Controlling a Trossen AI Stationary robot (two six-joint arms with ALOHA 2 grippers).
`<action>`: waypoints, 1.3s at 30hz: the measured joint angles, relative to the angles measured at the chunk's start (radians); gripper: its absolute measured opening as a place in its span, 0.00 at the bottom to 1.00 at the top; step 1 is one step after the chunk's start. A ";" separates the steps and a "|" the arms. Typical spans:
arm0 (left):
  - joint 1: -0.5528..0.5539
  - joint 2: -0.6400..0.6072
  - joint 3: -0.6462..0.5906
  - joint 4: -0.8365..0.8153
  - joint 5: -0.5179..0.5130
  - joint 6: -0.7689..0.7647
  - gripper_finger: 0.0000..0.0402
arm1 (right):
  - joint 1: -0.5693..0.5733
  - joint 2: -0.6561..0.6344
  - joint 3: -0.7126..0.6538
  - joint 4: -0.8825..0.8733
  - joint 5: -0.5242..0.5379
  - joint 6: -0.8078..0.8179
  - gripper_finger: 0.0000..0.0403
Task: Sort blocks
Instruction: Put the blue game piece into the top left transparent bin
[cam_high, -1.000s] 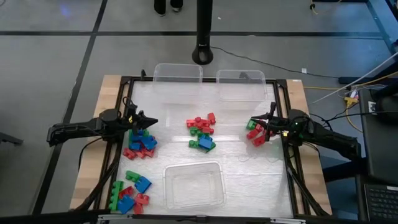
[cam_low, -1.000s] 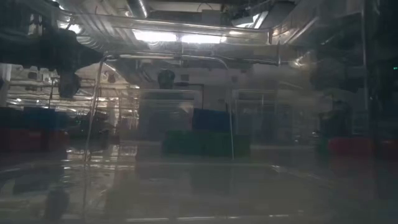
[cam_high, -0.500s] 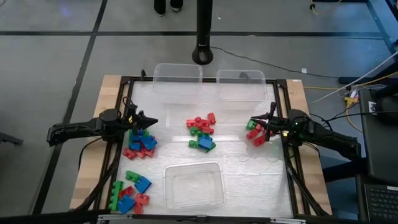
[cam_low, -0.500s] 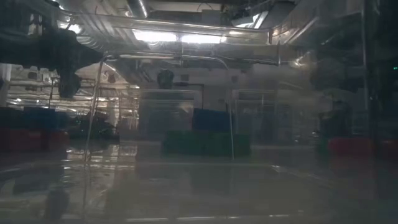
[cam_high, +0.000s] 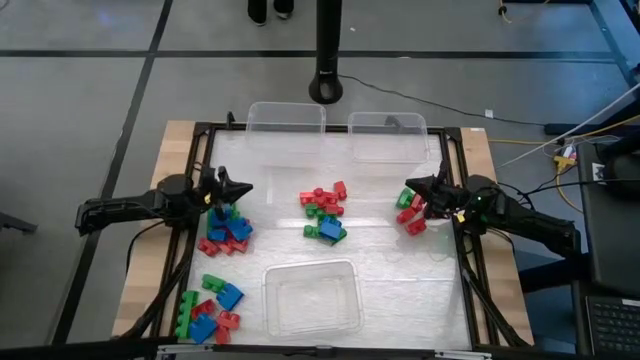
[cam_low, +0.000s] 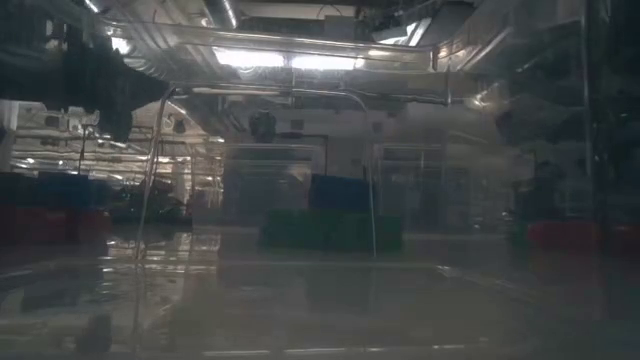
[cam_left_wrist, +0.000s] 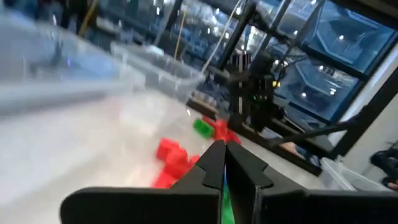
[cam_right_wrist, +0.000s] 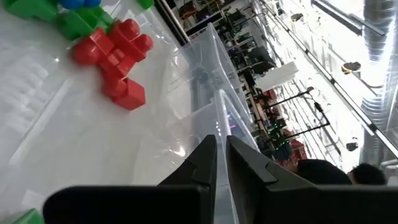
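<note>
Blocks (cam_high: 323, 213) are lying in four loose heaps on the white table (cam_high: 390, 260), and nothing seems sorted yet, so the task looks to be at its very start. In the high view, taking the central heap as the landmark, a second heap (cam_high: 226, 232) is sitting well to its left, a third (cam_high: 210, 308) is lying nearer the front left corner, and a small red and green heap (cam_high: 411, 212) is resting to its right. Three clear bins are waiting apparently empty: two (cam_high: 286, 117) (cam_high: 388, 135) beyond the central heap and one (cam_high: 311, 297) in front of it. The left gripper (cam_high: 238, 189) is hovering high above the left heap, fingers pressed together and carrying nothing. The right gripper (cam_high: 412, 185) is hanging over the right heap, likewise closed and empty.

The low view is looking through a clear bin wall, so only dim smudges of colour are showing though a blue block on top of green can just be made out in the middle.

The left wrist view is showing its closed fingers (cam_left_wrist: 210, 163) pointing across the table towards red bricks (cam_left_wrist: 173, 157) and a green one (cam_left_wrist: 202, 127).

The right wrist view is showing closed fingers (cam_right_wrist: 205, 160) aimed past a red cluster (cam_right_wrist: 115, 53) towards the clear bins (cam_right_wrist: 199, 74).

Judging from this, each arm is getting ready for a first pick; the next move calls for spreading the fingers, descending onto a single brick, and choosing a bin per colour.
</note>
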 joint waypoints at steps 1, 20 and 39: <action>0.000 0.000 0.000 0.016 -0.002 0.031 0.01 | 0.000 0.000 0.000 0.007 -0.001 0.000 0.10; 0.000 0.233 0.212 0.181 -0.004 0.378 0.00 | 0.000 0.000 0.000 0.133 -0.038 0.578 0.10; -0.048 1.000 0.918 -0.197 -0.002 0.546 0.00 | 0.000 0.000 0.000 0.120 -0.003 0.548 0.10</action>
